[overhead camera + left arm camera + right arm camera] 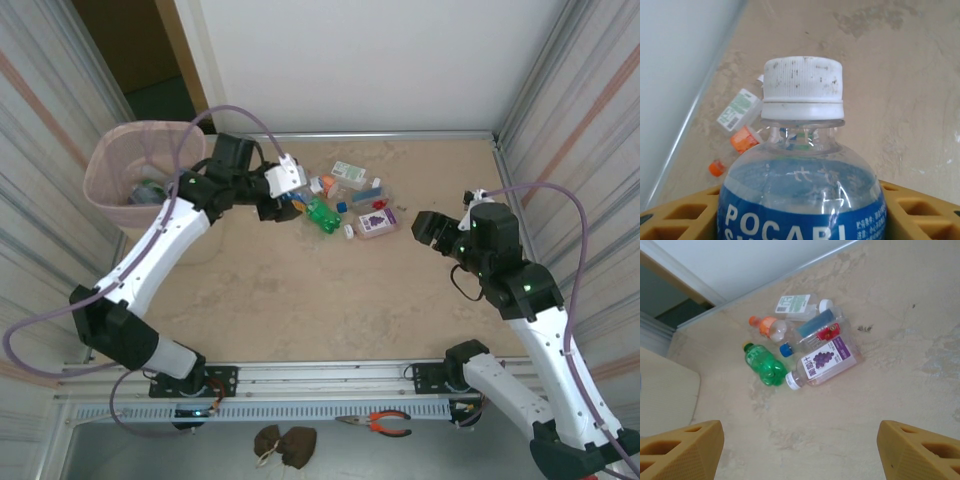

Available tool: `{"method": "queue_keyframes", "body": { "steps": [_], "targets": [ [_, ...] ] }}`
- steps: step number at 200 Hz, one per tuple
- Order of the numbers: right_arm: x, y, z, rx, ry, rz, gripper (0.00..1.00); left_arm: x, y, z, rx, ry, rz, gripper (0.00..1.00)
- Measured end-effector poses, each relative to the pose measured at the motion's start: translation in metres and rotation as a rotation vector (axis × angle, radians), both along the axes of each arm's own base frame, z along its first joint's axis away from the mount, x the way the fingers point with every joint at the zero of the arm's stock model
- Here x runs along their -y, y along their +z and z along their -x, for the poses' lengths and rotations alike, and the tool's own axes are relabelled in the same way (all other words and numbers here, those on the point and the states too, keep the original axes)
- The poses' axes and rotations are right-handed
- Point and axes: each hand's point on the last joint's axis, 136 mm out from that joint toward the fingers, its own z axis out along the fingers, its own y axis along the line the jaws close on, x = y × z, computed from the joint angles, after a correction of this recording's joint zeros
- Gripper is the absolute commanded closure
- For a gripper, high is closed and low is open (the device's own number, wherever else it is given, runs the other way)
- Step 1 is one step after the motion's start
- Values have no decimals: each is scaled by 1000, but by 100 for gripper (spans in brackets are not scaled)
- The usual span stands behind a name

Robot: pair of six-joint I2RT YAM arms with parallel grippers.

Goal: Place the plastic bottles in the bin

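We have the left end effector (285,205) pinching 1 bottle (802,165) (white cap, blue label) beside the others (810,347) near the bench's far edge. Next, we judge, it must swing over the bin (150,126) at the far-left corner and release. The right end effector (800,450) hangs spread.

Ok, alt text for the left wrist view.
A clear bottle with a white cap and blue Pocari label, held close up in the left gripper. Behind it, an orange-capped bottle and a green-labelled bottle lie on the table.
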Motion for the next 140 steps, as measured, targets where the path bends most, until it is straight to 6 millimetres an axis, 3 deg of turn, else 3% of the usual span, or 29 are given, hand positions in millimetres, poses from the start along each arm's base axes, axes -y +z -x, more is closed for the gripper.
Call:
{"method": "queue_keyframes", "body": {
  "steps": [47, 80, 114, 140],
  "targets": [
    [-4, 10, -3, 8, 13, -11, 21, -53, 79, -17, 26, 238, 168, 43],
    [-6, 12, -7, 2, 17, -9, 21, -96, 123, -20, 42, 385, 262, 44],
    [-8, 11, -12, -11, 21, -6, 21, -138, 149, -23, 34, 534, 326, 47],
    [-10, 10, -16, -18, 24, -5, 21, -174, 154, -29, 6, 663, 369, 48]
  ]
}}
